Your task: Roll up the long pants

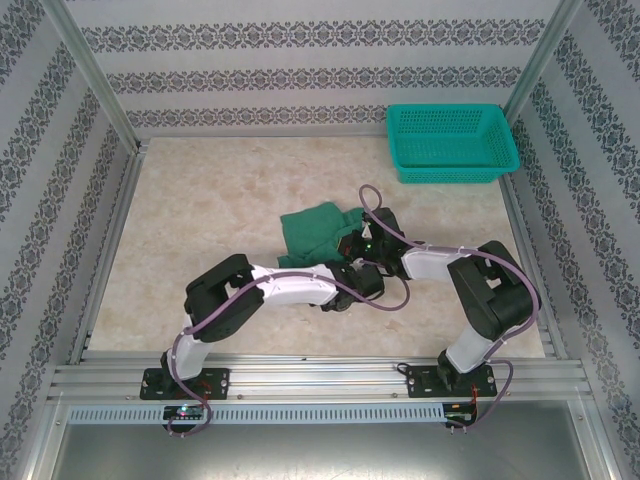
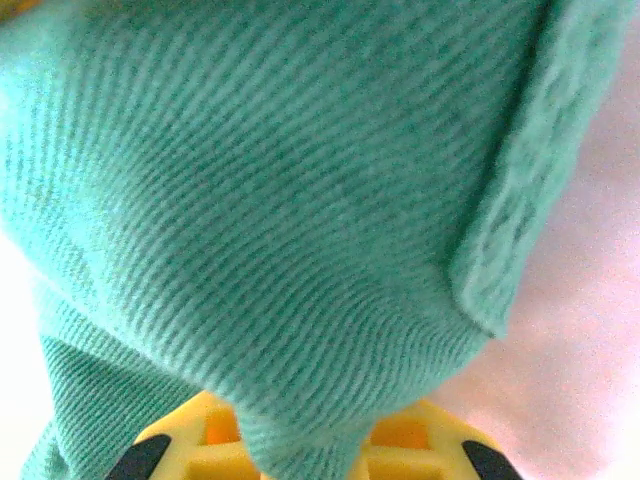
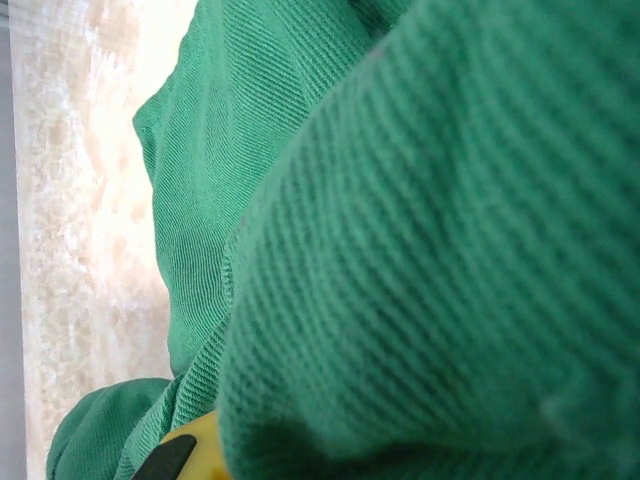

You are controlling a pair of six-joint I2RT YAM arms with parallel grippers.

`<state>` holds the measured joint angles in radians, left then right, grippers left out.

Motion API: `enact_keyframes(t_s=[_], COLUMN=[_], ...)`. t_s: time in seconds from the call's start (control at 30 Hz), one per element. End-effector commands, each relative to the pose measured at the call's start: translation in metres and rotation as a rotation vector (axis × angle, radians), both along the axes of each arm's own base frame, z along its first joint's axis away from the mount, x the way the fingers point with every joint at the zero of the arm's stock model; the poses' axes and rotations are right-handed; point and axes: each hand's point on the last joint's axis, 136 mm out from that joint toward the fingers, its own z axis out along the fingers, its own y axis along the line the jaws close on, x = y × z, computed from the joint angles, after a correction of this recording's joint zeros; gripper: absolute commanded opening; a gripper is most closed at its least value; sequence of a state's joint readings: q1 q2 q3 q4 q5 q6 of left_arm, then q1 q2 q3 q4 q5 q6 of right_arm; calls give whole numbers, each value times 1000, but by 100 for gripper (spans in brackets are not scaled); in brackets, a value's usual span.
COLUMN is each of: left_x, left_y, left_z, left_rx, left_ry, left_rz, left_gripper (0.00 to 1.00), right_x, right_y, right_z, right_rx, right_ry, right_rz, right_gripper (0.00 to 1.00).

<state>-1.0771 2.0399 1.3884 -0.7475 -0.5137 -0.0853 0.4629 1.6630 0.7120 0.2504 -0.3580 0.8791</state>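
Just behind the left pincer [image 1: 352, 258] sits a yellow frame [image 2: 400, 440] with black corner pieces [image 2: 140, 460]. Farther back, left arm [image 1: 290, 285] and right arm [image 1: 430, 262] have white shells and black joints; mauve cables [image 1: 385, 222] loop along them to black bases [image 1: 185, 383].

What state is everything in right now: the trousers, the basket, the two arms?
Pants: bunched into a compact bundle, gripped from both sides.
Basket: upright, empty, standing apart from the pants.
Left arm: jaws shut on the pants.
Right arm: jaws shut on the pants.
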Motion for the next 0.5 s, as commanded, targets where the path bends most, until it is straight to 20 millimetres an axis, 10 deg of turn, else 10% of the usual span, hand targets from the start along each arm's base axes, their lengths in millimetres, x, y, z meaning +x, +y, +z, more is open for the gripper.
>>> enact_keyframes(t_s=[0.0,0.17,0.47], left_x=[-73,-107,-120], left_y=[17,-23,-63], left_z=[-46,1,48], left_rx=[-90,-306,-549], left_ry=[506,682,870], left_rz=[105,76,72], left_gripper=[0,0,0], right_x=[-88,-30,-10], right_y=[-42,-80,-112], right_z=[-61,-9,73], right_rx=[-103,-146,-142], right_ry=[412,247,49], right_rz=[73,-34,-142], right_gripper=[6,51,67])
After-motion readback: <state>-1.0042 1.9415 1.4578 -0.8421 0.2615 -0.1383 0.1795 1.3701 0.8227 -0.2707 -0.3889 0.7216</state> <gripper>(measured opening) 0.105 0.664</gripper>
